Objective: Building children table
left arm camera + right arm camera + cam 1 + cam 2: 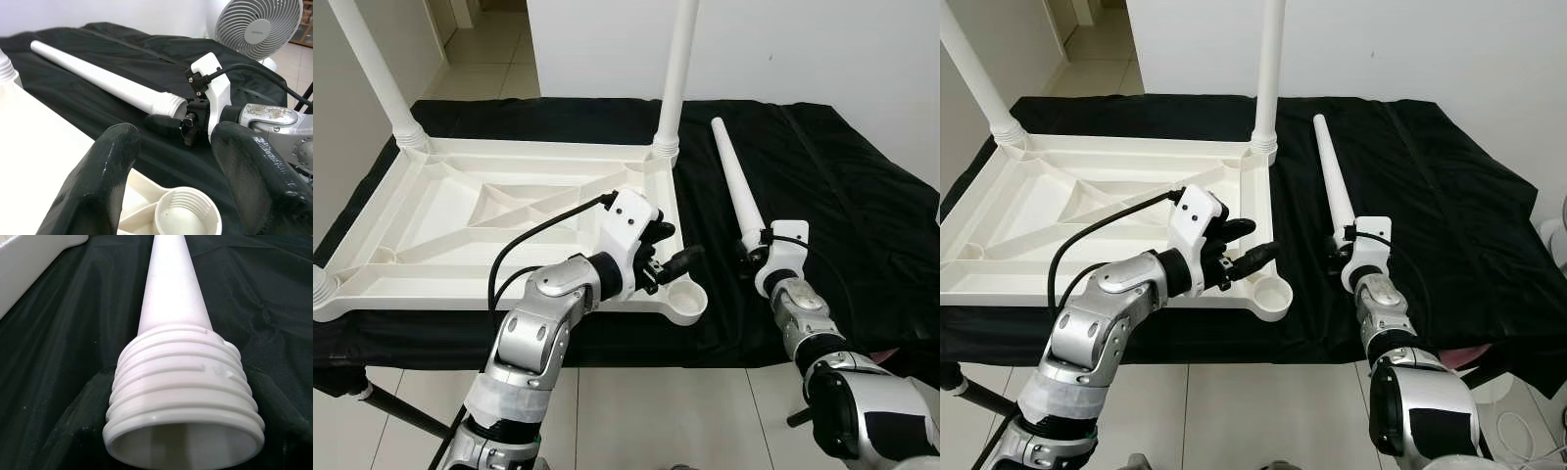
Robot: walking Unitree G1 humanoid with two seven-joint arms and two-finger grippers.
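Observation:
An upturned white table top (460, 211) lies on a black cloth, with two white legs (677, 78) standing in its far corner sockets. My left gripper (677, 247) hovers open just above the near right corner, beside its empty threaded socket (687, 302). A loose white leg (732, 181) lies on the cloth to the right of the top, its narrow end pointing away. My right gripper (752, 245) is shut on the threaded near end (183, 396) of that leg, with a black finger on each side of it.
The black cloth (842, 196) covers a low platform whose front edge runs just under my arms, with tiled floor below. A white wall stands behind. A white fan (257, 24) stands off to the right.

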